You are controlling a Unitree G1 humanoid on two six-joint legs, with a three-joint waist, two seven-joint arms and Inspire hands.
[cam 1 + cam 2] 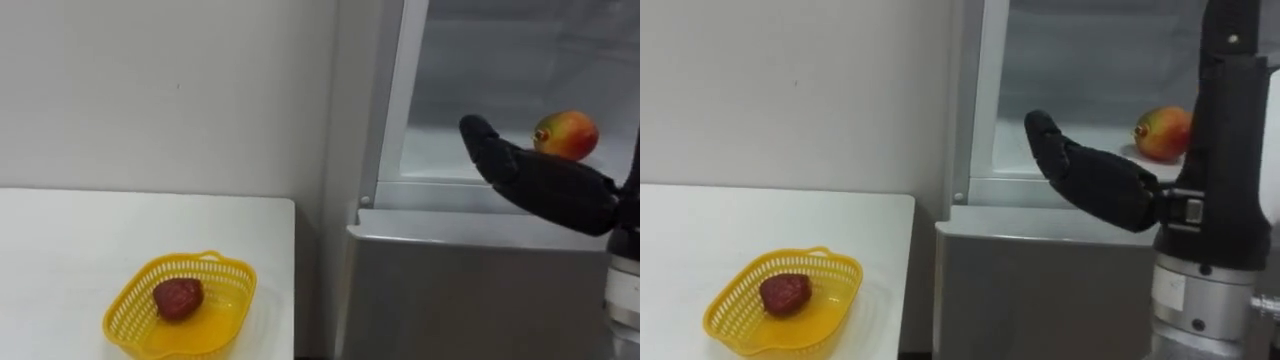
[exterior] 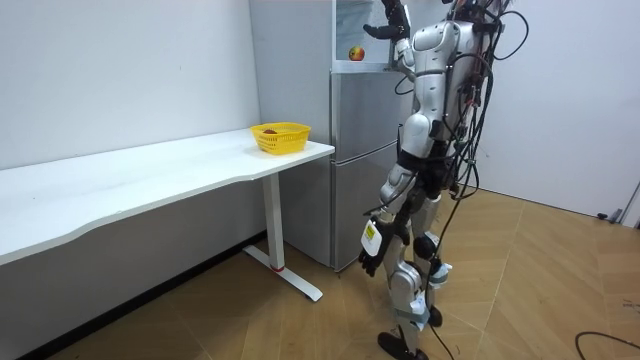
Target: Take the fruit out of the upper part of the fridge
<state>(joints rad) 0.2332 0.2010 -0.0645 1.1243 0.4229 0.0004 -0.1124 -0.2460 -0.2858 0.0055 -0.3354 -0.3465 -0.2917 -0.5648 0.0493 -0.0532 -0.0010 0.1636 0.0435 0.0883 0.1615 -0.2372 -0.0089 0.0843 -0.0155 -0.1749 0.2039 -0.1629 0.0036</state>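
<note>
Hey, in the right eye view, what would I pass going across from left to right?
yellow basket holding a red fruit → fridge frame → right hand, open → mango in the upper fridge

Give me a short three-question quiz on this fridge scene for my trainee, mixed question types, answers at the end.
1. True or false: the mango already lies in the yellow basket on the table.
2. Multiple choice: what is in the basket? A) a red fruit B) a banana C) nothing
3. Fill in: the right hand, fingers straight and holding nothing, is raised before the open upper ____.

Key: 1 false, the mango sits on the shelf behind the hand. 2 A. 3 fridge.
</note>
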